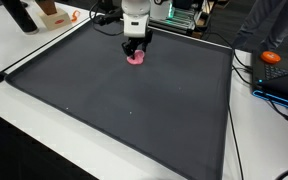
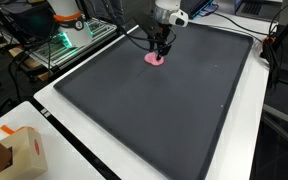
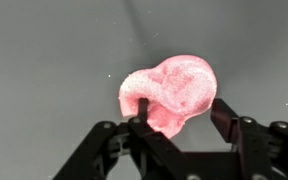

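Blob [image 3: 174, 90], pink, lies on dark mat [image 1: 134, 115], at far side in both exterior views. I see gripper [image 3: 179, 115] low over it, jaws apart, one finger over blob, other beside it; can't tell if pads touch.

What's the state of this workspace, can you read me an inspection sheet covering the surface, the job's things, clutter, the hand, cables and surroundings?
Surface: dark mat covering most of a white table; no damage seen.
Job's things: pink soft lump lying on the mat near one edge.
Clutter: cardboard box and orange object, both off the mat.
Hand: hand open and low over the lump, with one finger over it and the other beside it; whether they touch it cannot be told.
Cables: black cable running beside the mat's edge.
Surroundings: green-lit equipment beyond the table.
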`<state>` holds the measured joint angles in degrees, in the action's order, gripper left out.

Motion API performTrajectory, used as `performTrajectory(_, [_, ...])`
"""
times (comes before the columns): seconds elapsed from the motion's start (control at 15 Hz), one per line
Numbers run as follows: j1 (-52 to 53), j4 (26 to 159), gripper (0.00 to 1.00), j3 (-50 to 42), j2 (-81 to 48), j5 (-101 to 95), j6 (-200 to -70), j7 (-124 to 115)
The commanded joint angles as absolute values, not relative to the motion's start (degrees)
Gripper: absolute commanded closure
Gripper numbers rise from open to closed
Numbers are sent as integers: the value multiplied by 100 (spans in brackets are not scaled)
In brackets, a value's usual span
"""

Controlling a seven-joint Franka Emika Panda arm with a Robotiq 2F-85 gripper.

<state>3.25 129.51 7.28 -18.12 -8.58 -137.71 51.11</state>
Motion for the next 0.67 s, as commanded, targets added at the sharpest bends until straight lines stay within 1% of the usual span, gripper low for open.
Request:
performTrajectory(0.0, [324, 13114, 64, 679, -1840, -1160, -14071, 4916])
performTrajectory(0.27, [321, 13112, 93, 684, -1852, -1290, -14104, 4843])
performTrajectory(0.33, [322, 13110, 99, 685, -1857, -1314, -14106, 4837])
performTrajectory(0.6, [320, 13098, 100, 691, -1864, -1376, -14077, 4828])
